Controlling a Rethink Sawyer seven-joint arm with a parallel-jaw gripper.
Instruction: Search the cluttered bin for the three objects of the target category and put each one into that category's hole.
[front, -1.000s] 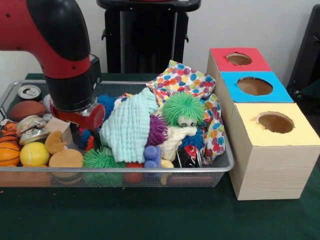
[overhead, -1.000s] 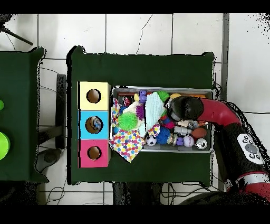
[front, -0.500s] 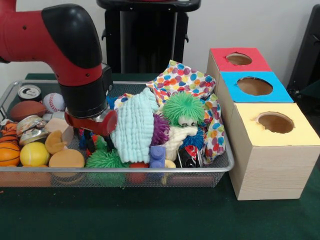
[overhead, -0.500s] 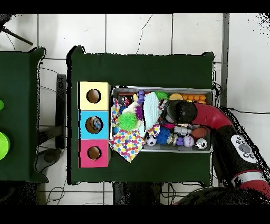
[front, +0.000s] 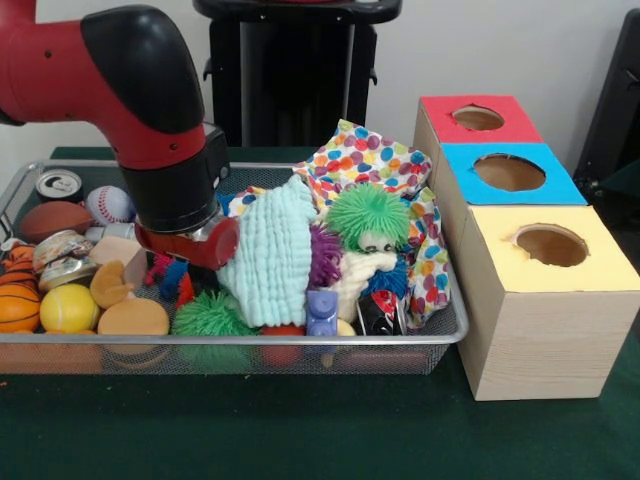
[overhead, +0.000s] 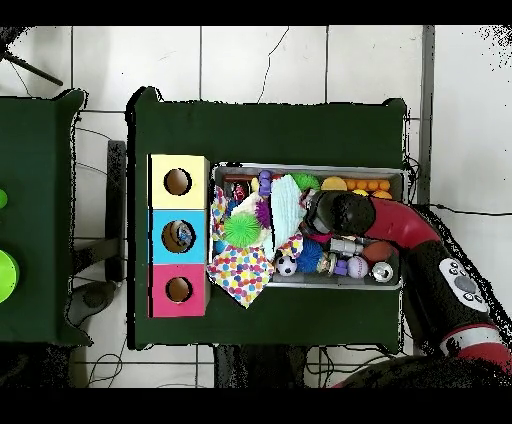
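From my end the gripper (front: 190, 275) is buried low in the wire bin (front: 440, 335), pushed right up against the mint green knitted cloth (front: 270, 255). The arm's black wrist blocks the fingers, so I honestly can't tell if they're apart or clamped on anything.

The bin is packed. There's a green spiky ball with eyes (front: 368, 218) sitting high in the middle, a purple fuzzy thing (front: 320, 258) just beside the cloth, and another green spiky ball (front: 208, 315) down at the front edge. The polka dot cloth (front: 365, 155) drapes over the bin's side nearest the boxes. At the far end from the boxes I see a yellow ball (front: 68, 308), a mini basketball (front: 16, 305), a baseball (front: 108, 203), a football (front: 55, 218) and a soda can (front: 58, 183).

The 3 boxes sit in a row next to the bin on the green worktop (front: 300, 430): the red box (front: 478, 118), the blue box (front: 510, 172) and the yellow box (front: 550, 245), each with 1 round hole on top. Overhead, something seems to be lying inside the blue box's hole, can't make out what.
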